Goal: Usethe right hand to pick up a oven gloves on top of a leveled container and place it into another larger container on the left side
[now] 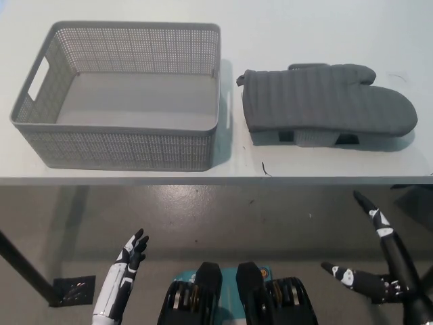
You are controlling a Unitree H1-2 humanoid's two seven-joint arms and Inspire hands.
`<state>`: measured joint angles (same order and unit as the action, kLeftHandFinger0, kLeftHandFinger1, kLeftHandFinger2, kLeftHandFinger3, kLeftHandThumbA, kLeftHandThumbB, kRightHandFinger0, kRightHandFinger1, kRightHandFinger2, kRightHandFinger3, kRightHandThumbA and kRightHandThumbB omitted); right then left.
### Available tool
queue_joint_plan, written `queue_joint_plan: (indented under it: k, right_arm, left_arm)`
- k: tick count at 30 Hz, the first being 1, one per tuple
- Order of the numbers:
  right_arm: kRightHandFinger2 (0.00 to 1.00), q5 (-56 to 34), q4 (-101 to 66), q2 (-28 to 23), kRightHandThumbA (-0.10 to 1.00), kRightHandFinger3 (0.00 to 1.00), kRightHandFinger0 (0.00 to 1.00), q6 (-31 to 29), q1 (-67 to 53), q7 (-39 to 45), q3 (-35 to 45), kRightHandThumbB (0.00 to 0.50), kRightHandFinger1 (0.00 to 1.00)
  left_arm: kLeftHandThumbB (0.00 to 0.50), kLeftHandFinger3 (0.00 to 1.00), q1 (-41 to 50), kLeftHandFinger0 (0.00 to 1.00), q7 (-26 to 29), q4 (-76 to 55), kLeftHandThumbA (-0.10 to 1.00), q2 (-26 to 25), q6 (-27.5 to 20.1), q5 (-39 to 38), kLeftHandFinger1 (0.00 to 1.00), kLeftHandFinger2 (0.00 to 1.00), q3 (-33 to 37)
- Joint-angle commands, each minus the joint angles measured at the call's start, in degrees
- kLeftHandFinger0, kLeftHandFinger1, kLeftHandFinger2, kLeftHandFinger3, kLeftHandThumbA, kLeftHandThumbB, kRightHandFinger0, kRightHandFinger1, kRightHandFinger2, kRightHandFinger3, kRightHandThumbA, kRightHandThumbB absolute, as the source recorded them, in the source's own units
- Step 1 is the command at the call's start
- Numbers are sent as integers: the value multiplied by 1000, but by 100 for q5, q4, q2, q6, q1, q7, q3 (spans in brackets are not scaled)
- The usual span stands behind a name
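From the head view, we see our right hand [385,261] low at the lower right, below the table [325,162] edge, its fingers [372,215] spread apart and holding nothing. Our left hand [125,274] rests at the lower left, also off the table, fingers loosely apart and empty.

The oven glove [325,98] lies flat on a low, small container [304,137] at the table's right — most of that container is hidden under it, only the front wall showing. Just to its left stands the large mesh basket [115,142], empty inside.

What could go wrong, we judge: the glove is soft and overhangs its support, so pinching only a top layer could let it slip or drape and catch on the basket's rim; a hard downward press might shove the light container along the table; and a wide reach could knock the basket.

Counted: one glove, one small container, one basket, one table, two hands.
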<state>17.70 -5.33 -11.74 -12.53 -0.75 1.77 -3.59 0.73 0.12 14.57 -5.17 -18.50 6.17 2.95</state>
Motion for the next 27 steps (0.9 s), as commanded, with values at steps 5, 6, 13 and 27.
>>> queue_joint_plan:
  k: [5,6,13,27]
  right_arm:
    - [1000,3567,-1224,-565,1000,1000,1000,1428,1467,-130,182,238,1000]
    - [1000,3654,-1117,-581,1000,1000,1000,1535,1640,-91,128,238,1000]
    - [1000,3963,-539,-621,1000,1000,1000,1790,2201,-245,-86,255,1000]
    - [1000,4143,-36,-735,1000,1000,1000,2073,2622,-213,-207,266,1000]
  left_arm:
    - [129,1000,-118,1000,35,-69,1000,-72,-793,126,1000,1000,46]
    - [129,1000,-116,1000,46,-77,1000,-65,-784,135,1000,1000,43]
    - [123,1000,-108,1000,19,-107,1000,-74,-755,134,1000,1000,57]
    - [105,1000,-32,1000,46,-117,1000,-73,-797,237,1000,1000,70]
